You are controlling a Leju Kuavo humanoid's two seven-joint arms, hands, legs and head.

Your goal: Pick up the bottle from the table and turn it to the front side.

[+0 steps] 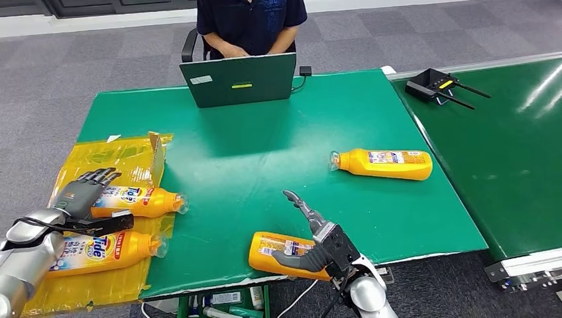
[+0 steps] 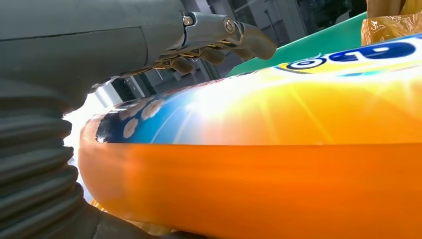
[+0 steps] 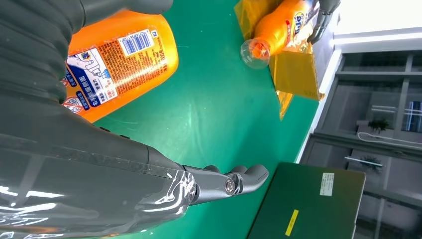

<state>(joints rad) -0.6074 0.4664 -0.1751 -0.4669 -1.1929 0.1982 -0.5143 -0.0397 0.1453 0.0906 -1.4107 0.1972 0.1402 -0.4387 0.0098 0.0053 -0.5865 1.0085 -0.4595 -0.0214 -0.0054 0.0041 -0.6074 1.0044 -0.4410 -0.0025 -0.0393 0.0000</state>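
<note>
Several orange Tide bottles lie on the green table [image 1: 265, 152]. One bottle [image 1: 278, 250] lies back label up at the front edge; my right hand [image 1: 323, 244] is beside it, thumb above it, not touching, fingers [image 3: 244, 179] stretched out and apart. The right wrist view shows that bottle [image 3: 119, 59] below thumb and fingers, not gripped. My left hand [image 1: 83, 192] reaches over the base of a front-label-up bottle [image 1: 142, 201]. In the left wrist view its fingers [image 2: 219, 35] hover just above this bottle [image 2: 273, 164]. A third bottle [image 1: 99, 250] lies nearer, a fourth [image 1: 386, 163] at mid right.
A yellow plastic bag [image 1: 126, 156] lies under the left bottles. A green laptop [image 1: 238, 79] stands at the far edge, with a seated person behind it. A second green surface [image 1: 523, 152] adjoins on the right, carrying a black device with antennas [image 1: 434, 85].
</note>
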